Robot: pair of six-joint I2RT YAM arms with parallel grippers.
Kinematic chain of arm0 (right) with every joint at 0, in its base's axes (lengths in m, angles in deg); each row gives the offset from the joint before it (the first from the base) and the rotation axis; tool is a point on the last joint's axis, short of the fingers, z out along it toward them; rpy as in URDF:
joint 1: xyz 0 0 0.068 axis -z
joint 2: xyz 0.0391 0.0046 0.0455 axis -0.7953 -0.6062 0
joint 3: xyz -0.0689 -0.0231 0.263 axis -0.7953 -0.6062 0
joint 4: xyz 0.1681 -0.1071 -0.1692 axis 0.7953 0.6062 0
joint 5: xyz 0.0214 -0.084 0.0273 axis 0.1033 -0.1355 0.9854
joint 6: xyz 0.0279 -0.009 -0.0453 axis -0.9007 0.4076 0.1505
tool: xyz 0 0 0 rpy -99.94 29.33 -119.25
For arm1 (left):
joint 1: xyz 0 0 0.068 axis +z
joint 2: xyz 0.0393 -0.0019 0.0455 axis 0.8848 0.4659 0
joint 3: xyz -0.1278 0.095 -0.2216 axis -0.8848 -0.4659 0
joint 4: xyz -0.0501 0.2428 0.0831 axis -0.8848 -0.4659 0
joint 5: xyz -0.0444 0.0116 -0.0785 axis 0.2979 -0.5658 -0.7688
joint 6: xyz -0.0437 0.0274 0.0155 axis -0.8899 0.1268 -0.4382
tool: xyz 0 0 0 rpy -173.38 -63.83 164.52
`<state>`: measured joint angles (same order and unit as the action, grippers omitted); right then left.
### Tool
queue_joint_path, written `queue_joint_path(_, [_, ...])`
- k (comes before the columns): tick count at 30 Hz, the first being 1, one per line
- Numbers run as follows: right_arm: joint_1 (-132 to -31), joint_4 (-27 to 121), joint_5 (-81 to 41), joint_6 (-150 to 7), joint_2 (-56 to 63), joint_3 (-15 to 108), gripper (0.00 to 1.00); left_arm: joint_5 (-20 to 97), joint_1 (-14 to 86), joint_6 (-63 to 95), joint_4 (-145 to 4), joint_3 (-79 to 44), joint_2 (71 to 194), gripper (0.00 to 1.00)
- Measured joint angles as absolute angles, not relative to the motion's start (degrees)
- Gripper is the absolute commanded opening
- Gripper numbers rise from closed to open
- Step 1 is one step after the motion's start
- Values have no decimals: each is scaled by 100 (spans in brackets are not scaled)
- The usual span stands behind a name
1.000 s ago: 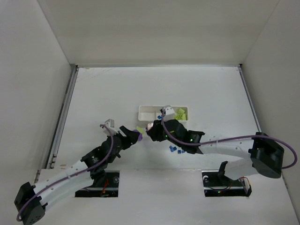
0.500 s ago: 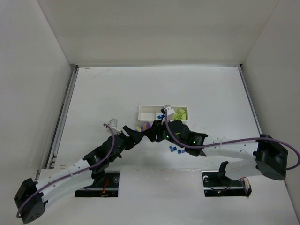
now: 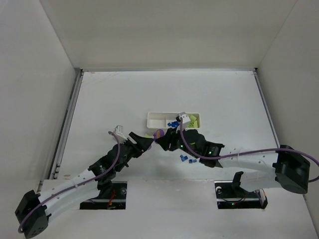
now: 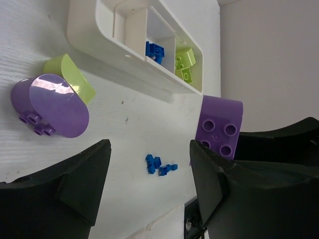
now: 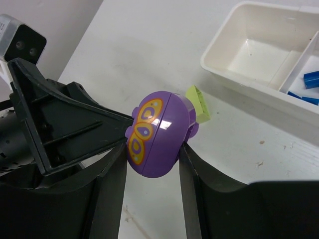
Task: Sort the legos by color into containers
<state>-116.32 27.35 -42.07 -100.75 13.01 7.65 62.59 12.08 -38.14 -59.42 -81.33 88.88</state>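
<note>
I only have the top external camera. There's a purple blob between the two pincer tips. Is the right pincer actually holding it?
Observer: Yes. The right wrist view shows the right pincer closed on a rounded purple plastic lego with a butterfly print.
Operator: Is that the only purple piece?
Observer: No. The left wrist view shows a second rounded purple plastic lego lying on the table beside a yellow-green rounded plastic lego.
</note>
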Motion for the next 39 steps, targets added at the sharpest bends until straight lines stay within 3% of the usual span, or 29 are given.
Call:
queue_joint_path(14, [-11450,2505,-4157,-10263,1155,308,30,6062,1097,-3987,-5537,-8035,8350,63])
queue_joint_path(23, [-11671,2450,-4074,-10265,951,317,30,5843,1099,-3976,-5539,-7681,9281,62])
queue_joint_path(39, [-11728,2429,-4130,-10217,1032,372,30,5456,1501,-3803,-6029,-7366,9556,62])
